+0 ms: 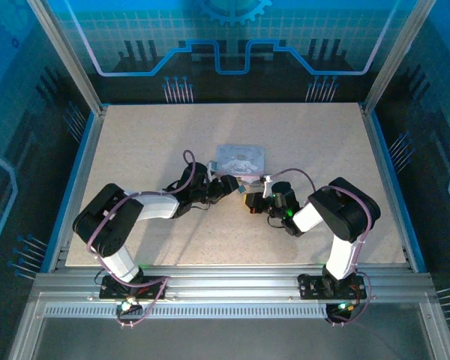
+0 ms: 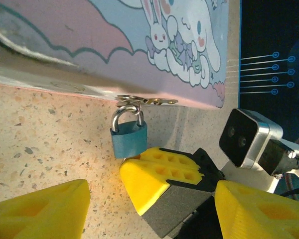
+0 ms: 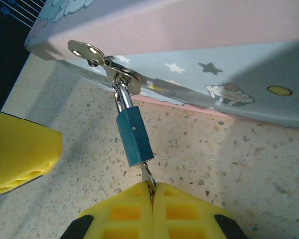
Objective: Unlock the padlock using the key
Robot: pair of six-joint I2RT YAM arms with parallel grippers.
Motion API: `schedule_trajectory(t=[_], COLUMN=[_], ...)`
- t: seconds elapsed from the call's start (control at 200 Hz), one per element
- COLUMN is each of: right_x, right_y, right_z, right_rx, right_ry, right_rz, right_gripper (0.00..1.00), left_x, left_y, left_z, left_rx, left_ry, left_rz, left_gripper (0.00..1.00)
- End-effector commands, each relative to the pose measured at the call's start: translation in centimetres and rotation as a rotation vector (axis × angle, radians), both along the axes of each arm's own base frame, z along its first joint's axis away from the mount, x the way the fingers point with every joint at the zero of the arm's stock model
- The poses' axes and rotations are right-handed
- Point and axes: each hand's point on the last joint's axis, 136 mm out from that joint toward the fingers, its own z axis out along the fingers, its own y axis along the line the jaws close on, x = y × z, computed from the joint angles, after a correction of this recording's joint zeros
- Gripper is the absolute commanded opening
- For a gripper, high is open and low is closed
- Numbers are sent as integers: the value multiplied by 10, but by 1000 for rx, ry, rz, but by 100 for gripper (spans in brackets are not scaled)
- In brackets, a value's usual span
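Half the key [image 3: 147, 174] hides inside the right end effector [image 3: 152, 189].

A pale box [image 1: 240, 159] with whitish markings lies flat on the speckled desk [image 1: 135, 142]. The left hand [image 1: 226, 185] sits just in front of the box's near edge, toward its left corner, pointing right. The right hand [image 1: 247, 201] is slightly farther in front of the box, pointing left, with a bit of yellow at its tip. The two hands nearly meet, tip to tip. Neither touches the box.
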Motion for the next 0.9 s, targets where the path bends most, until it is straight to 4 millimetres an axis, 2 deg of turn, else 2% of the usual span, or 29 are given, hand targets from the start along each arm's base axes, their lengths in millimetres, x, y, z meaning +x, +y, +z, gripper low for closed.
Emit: schedule_trajectory(t=[0.0, 0.19, 0.45, 0.74, 0.895], right_x=[-8, -7, -7, -9, -10], right_y=[8, 10, 14, 18, 20], right_z=[11, 18, 23, 30, 34], right_rx=[57, 73, 105, 156, 171], right_ry=[23, 48, 88, 142, 164], right_rz=[16, 9, 2, 0, 2], right_gripper=[0, 0, 0, 0, 0], left_x=[5, 6, 7, 11, 15], left_y=[-4, -14, -18, -26, -31], left_z=[2, -5, -10, -16, -15], left_rx=[-43, -51, -43, -48, -53], left_ry=[-18, -7, 3, 10, 6], left_rz=[20, 5, 9, 9, 10], left_gripper=[67, 66, 64, 57, 50])
